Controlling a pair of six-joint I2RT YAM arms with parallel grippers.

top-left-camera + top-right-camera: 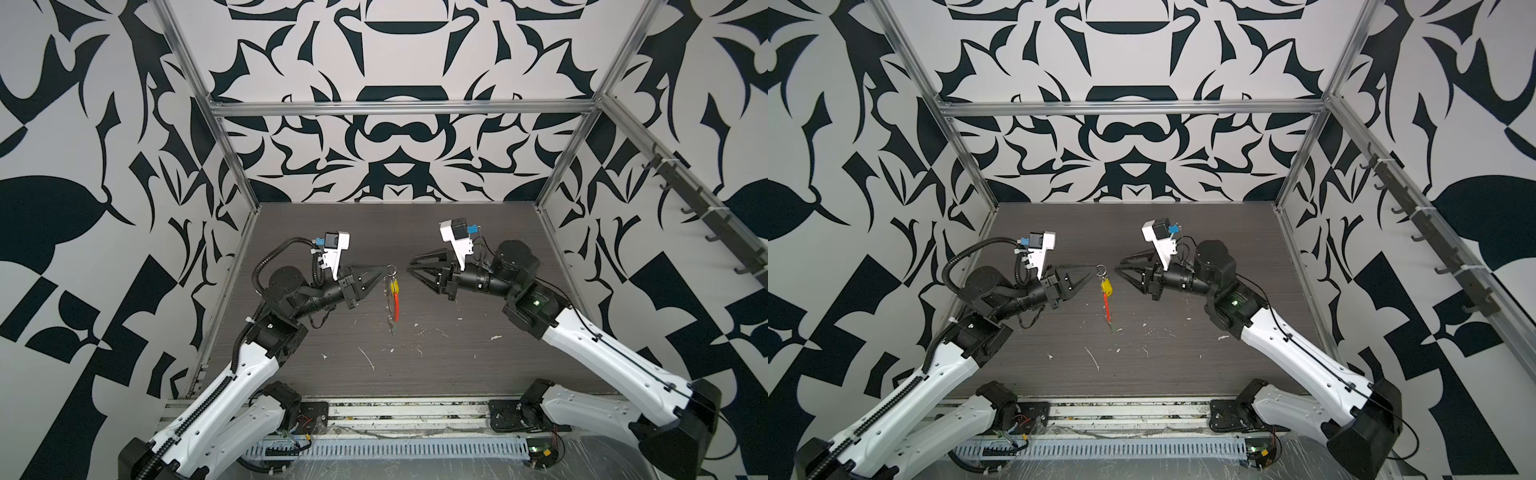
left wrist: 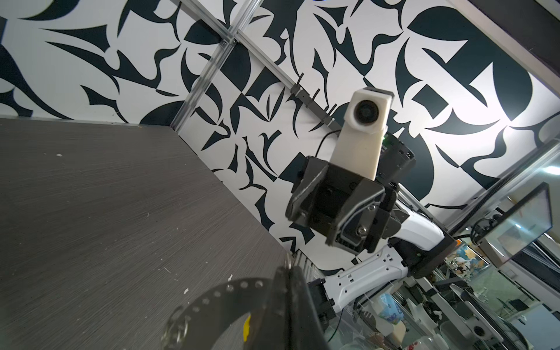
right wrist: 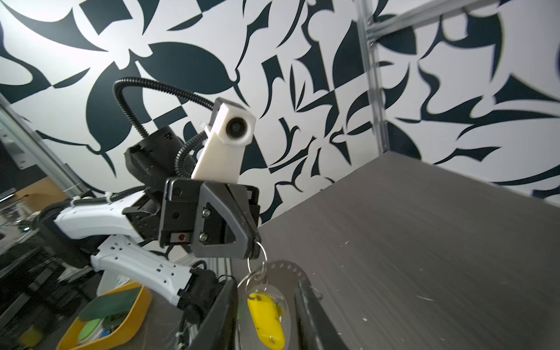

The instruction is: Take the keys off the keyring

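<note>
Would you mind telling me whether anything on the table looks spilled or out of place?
Yes: white scraps and flecks lie scattered across the near half of the dark table, like leftover debris. Otherwise nothing looks odd: the keyring hangs from the shut left claw.

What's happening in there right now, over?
Left gripper shut on keyring, hanging. Right gripper open, apart. Yellow key attached. Nothing between.

Blurred, edge-cropped: keyring (image 2: 209,298); tiny, indistinct: green key (image 1: 1111,328).
</note>
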